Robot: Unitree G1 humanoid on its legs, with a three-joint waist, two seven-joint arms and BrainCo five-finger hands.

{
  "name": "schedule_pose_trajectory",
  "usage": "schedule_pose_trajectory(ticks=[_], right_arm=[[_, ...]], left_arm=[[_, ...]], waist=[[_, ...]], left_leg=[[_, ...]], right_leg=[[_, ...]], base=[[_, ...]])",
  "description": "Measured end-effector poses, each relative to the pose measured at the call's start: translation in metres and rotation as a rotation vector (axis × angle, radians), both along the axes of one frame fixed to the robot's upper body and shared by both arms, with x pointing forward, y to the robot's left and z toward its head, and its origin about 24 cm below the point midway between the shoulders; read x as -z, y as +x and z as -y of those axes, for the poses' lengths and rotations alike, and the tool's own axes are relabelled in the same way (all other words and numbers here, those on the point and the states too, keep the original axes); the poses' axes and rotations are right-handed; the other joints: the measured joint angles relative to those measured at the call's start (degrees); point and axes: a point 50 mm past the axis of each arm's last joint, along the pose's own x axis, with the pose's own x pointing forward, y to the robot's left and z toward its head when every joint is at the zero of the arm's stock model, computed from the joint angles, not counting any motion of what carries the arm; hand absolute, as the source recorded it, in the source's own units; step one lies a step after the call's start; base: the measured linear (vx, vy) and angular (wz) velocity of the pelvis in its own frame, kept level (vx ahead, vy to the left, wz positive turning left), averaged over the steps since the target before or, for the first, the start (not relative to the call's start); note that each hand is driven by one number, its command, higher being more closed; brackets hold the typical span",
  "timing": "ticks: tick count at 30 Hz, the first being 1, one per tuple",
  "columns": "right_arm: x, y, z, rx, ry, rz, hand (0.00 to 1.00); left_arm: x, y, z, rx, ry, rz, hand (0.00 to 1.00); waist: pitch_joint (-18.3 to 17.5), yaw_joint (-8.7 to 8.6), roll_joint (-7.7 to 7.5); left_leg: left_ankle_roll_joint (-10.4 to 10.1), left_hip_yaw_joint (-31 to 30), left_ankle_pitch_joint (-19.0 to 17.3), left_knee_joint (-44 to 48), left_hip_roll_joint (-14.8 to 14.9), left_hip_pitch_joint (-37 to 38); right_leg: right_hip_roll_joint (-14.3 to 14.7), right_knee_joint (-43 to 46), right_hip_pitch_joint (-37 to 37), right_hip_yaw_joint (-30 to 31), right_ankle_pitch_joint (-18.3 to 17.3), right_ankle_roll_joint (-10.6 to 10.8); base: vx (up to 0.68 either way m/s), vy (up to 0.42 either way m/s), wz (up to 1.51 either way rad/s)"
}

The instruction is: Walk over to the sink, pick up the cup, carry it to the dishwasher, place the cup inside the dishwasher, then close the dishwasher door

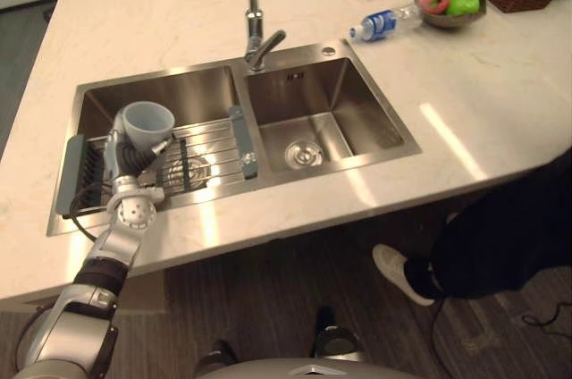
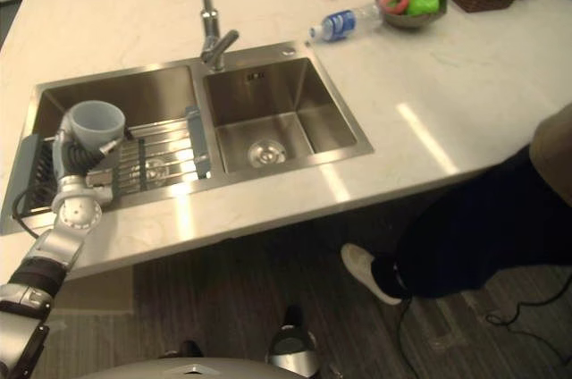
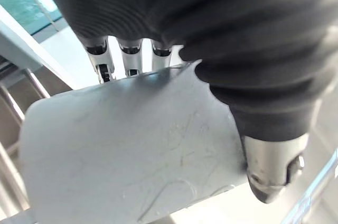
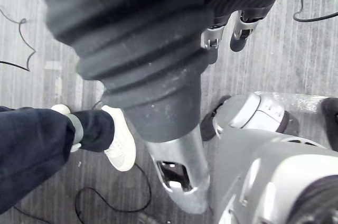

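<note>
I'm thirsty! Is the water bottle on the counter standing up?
No, the bottle lies on its side on the counter, next to the bowl.

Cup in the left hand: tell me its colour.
Pale grey-blue, plain, with no pattern; the cup shows best in the left eye view.

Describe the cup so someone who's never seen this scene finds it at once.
Find the double steel sink in the pale countertop and take its left basin, spanned by a wire rack. Over that rack's left part is the cup, held in the left hand: plain pale blue-grey, mouth up, the only vessel in the sink.
</note>
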Motion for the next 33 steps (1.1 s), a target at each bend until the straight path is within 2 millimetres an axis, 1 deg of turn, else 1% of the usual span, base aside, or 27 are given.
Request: schedule_pose_trajectory(ticks=[1, 3, 4, 5, 7, 8, 9, 11, 12, 14, 16, 18, 20, 21, 23, 24, 25, 27, 30, 31, 32, 33], right_arm=[[0.0, 0.0, 0.001, 0.012, -0.001, 0.001, 0.0], [-0.001, 0.003, 0.001, 0.034, -0.001, 0.022, 0.0], [-0.001, 0.004, 0.001, 0.045, 0.0, 0.032, 0.0], [-0.001, 0.005, 0.002, 0.064, 0.002, 0.044, 0.0], [-0.002, 0.006, 0.004, 0.062, -0.002, 0.056, 0.0], [-0.003, 0.006, 0.006, 0.058, -0.008, 0.056, 0.0], [-0.003, 0.006, 0.006, 0.059, -0.009, 0.055, 0.0], [-0.003, 0.005, 0.007, 0.051, -0.01, 0.044, 0.0], [-0.003, 0.005, 0.007, 0.051, -0.01, 0.043, 0.0], [-0.002, 0.004, 0.007, 0.058, -0.012, 0.039, 0.0], [-0.003, 0.005, 0.007, 0.059, -0.022, 0.044, 0.0], [-0.004, 0.008, 0.007, 0.059, -0.035, 0.05, 0.0], [-0.005, 0.008, 0.008, 0.071, -0.057, 0.04, 0.0], [-0.005, 0.009, 0.009, 0.09, -0.087, 0.043, 0.0], [-0.009, 0.016, 0.011, 0.101, -0.117, 0.065, 0.0], [-0.012, 0.022, 0.013, 0.108, -0.141, 0.08, 0.0], [-0.013, 0.025, 0.014, 0.11, -0.15, 0.088, 0.0], [-0.016, 0.028, 0.014, 0.128, -0.17, 0.106, 0.0], [-0.018, 0.03, 0.015, 0.119, -0.182, 0.127, 0.0], [-0.018, 0.033, 0.014, 0.113, -0.177, 0.145, 0.0], [-0.018, 0.041, 0.012, 0.105, -0.167, 0.17, 0.0], [-0.018, 0.041, 0.012, 0.099, -0.162, 0.174, 0.0]], left_arm=[[-0.005, -0.001, 0.0, -0.003, -0.037, 0.046, 1.0], [-0.028, -0.009, -0.004, -0.018, -0.225, 0.251, 1.0], [-0.033, -0.01, -0.005, -0.02, -0.264, 0.293, 1.0], [-0.04, -0.013, -0.006, -0.014, -0.352, 0.369, 1.0], [-0.045, -0.017, -0.007, 0.013, -0.481, 0.442, 1.0], [-0.044, -0.02, -0.008, 0.031, -0.562, 0.471, 1.0], [-0.043, -0.021, -0.008, 0.044, -0.603, 0.482, 1.0], [-0.033, -0.023, -0.007, 0.088, -0.743, 0.479, 1.0], [-0.03, -0.024, -0.006, 0.097, -0.768, 0.472, 1.0], [-0.016, -0.028, -0.003, 0.125, -0.86, 0.449, 1.0], [-0.01, -0.03, -0.001, 0.148, -0.914, 0.442, 1.0], [-0.008, -0.036, 0.003, 0.185, -0.963, 0.457, 1.0], [-0.01, -0.042, 0.011, 0.23, -1.004, 0.48, 1.0], [-0.014, -0.049, 0.018, 0.265, -1.026, 0.506, 1.0], [-0.016, -0.058, 0.021, 0.283, -1.037, 0.524, 1.0], [-0.018, -0.063, 0.022, 0.292, -1.036, 0.519, 1.0], [-0.018, -0.064, 0.022, 0.296, -1.036, 0.518, 1.0], [-0.026, -0.068, 0.023, 0.325, -1.018, 0.521, 1.0], [-0.036, -0.072, 0.023, 0.347, -0.916, 0.53, 1.0], [-0.043, -0.074, 0.022, 0.358, -0.855, 0.543, 1.0], [-0.048, -0.075, 0.02, 0.367, -0.796, 0.544, 1.0], [-0.05, -0.076, 0.019, 0.369, -0.767, 0.538, 1.0]], waist=[[0.0, 0.22, -0.01], [-0.1, 1.42, 0.06], [-0.1, 1.61, 0.06], [-0.1, 1.73, 0.06], [-0.2, 2.26, 0.07], [-0.5, 2.69, 0.1], [-0.6, 2.85, 0.09], [-1.1, 3.29, -0.1], [-1.4, 3.28, -0.16], [-2.5, 3.29, -0.55], [-3.0, 3.4, -0.76], [-3.0, 3.46, -0.86], [-3.3, 3.93, -0.86], [-3.6, 4.65, -0.89], [-3.7, 4.99, -0.96], [-3.8, 5.34, -1.16], [-3.8, 5.62, -1.28], [-3.8, 5.99, -2.39], [-3.7, 6.4, -2.78], [-3.7, 7.02, -2.89], [-3.3, 7.22, -2.8], [-3.2, 7.41, -3.39]], left_leg=[[0.0, -0.1, 0.0, 0.0, 0.0, 0.0], [0.0, -0.2, 0.0, 0.1, -0.1, 0.1], [0.0, -0.3, 0.0, 0.1, -0.1, 0.2], [0.0, -0.5, 0.0, 0.2, -0.2, 0.4], [0.0, -0.5, 0.0, 0.1, -0.2, 0.8], [0.0, -0.4, 0.0, 0.1, -0.3, 0.9], [0.0, -0.4, 0.0, 0.1, -0.3, 0.8], [0.1, -0.5, -0.1, 0.1, -0.3, 0.7], [0.1, -0.5, -0.1, 0.1, -0.4, 0.6], [0.3, -0.9, 0.1, 0.1, -0.6, 0.1], [0.6, -1.3, 0.3, 0.1, -0.9, 0.0], [1.0, -1.5, 0.5, 0.1, -1.4, -0.1], [1.2, -1.6, 0.5, 0.0, -1.8, -0.4], [1.4, -1.7, 0.6, 0.0, -2.0, -1.1], [1.5, -1.7, 0.6, 0.3, -2.0, -1.5], [1.5, -1.9, 0.3, 1.0, -2.0, -2.1], [1.4, -2.1, -0.1, 1.5, -1.9, -2.9], [2.1, -5.4, -1.4, 4.2, -2.0, -5.0], [2.4, -10.4, -1.0, 5.1, -2.1, -7.7], [2.7, -12.9, -0.3, 5.2, -2.2, -9.5], [3.0, -15.3, 1.0, 6.5, -2.6, -11.5], [3.1, -16.9, 1.3, 7.7, -3.3, -12.4]], right_leg=[[0.0, 0.0, 0.1, -0.1, 0.0, 0.0], [-0.1, -0.1, 0.5, -0.6, 0.0, 0.0], [-0.1, -0.2, 0.8, -0.9, 0.0, 0.0], [-0.1, -0.6, 1.5, -1.5, 0.0, 0.0], [-0.2, -0.8, 2.3, -1.7, 0.0, 0.0], [-0.2, -0.9, 2.2, -1.7, 0.0, 0.0], [-0.2, -0.9, 2.2, -1.7, 0.0, 0.0], [-0.2, -1.2, 2.2, -2.0, 0.0, 0.0], [-0.2, -1.3, 2.2, -2.1, 0.1, -0.1], [-0.3, -2.1, 2.2, -2.4, 0.8, -0.1], [-0.5, -2.3, 2.2, -2.5, 1.3, -0.2], [-0.9, -2.3, 2.1, -2.5, 1.5, -0.4], [-1.4, -2.2, 1.9, -2.5, 1.5, -0.4], [-1.8, -1.4, 0.9, -2.4, 1.4, -0.4], [-2.2, 0.3, -0.2, -2.1, 1.1, -0.3], [-2.8, 2.9, -1.5, -1.7, 0.2, 0.1], [-3.1, 4.4, -2.1, -1.5, -0.5, 0.1], [-4.6, 10.1, -3.2, -1.8, -3.7, 0.6], [-5.1, 14.4, -4.3, -0.1, -4.1, 0.8], [-5.0, 16.4, -5.4, 2.2, -4.7, 1.6], [-5.1, 22.7, -7.1, 5.4, -9.3, 1.8], [-5.1, 24.8, -7.1, 6.4, -11.9, 1.5]], base=[[0.06, 0.001, 0.12], [0.04, 0.001, 0.07], [0.02, -0.005, 0.16], [0.0, -0.005, 0.17], [-0.03, -0.001, 0.1], [-0.05, 0.0, -0.01], [-0.08, -0.007, -0.02], [-0.09, -0.01, 0.02], [-0.09, -0.007, 0.03], [-0.1, -0.003, 0.03], [-0.1, 0.011, 0.02], [-0.11, 0.035, 0.02], [-0.09, 0.039, 0.03], [-0.07, 0.041, 0.03], [-0.05, 0.042, 0.0], [-0.04, 0.04, 0.02], [-0.08, 0.036, 0.2], [-0.06, 0.022, 0.59], [-0.03, 0.024, 0.88], [-0.03, 0.011, 1.13], [0.01, -0.037, 1.2], [0.03, -0.155, 1.27]])
